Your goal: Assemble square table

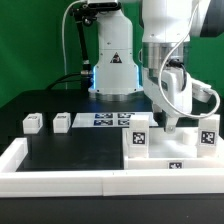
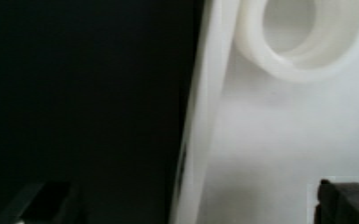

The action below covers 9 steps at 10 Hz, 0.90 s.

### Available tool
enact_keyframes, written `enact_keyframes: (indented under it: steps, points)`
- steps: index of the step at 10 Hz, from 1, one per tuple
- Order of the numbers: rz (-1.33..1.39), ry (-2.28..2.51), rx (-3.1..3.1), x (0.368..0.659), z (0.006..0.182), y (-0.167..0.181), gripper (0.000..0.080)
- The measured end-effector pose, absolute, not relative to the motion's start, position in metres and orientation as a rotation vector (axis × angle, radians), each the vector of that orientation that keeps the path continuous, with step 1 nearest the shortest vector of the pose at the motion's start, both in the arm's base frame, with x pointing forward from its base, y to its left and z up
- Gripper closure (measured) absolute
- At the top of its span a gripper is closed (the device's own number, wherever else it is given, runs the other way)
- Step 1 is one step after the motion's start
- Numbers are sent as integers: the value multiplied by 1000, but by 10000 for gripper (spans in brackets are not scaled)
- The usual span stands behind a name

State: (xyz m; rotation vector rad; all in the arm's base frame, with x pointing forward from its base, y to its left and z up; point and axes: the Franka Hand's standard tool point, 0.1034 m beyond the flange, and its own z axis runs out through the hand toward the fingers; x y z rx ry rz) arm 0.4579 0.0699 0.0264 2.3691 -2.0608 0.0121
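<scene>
The square table's white slab (image 1: 172,148) lies at the exterior view's right, with tags on its edges. My gripper (image 1: 172,124) hangs straight down, close above it. In the wrist view the slab (image 2: 282,140) fills one side and ends in a straight edge against the black table. A round rimmed corner hole (image 2: 300,40) shows in it. My gripper (image 2: 185,205) is open and empty. One dark fingertip (image 2: 25,205) is over the black table and the other (image 2: 350,200) over the slab. Two small tagged legs (image 1: 33,123) (image 1: 62,121) lie at the left. Two tagged white blocks (image 1: 140,140) (image 1: 208,136) stand at the slab.
The marker board (image 1: 113,120) lies flat behind the middle of the black table. A long white rail (image 1: 100,182) borders the table's front and left side. The robot's base (image 1: 112,60) stands at the back.
</scene>
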Motion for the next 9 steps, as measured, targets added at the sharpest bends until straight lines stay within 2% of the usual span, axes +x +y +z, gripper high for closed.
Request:
enact_keyframes:
  steps: [5, 7, 8, 9]
  points:
    - [36, -2030, 2356, 452, 9, 64, 151]
    - [37, -2029, 2358, 453, 10, 64, 151]
    - [40, -2029, 2364, 455, 12, 65, 240]
    - [41, -2023, 2370, 455, 12, 65, 421]
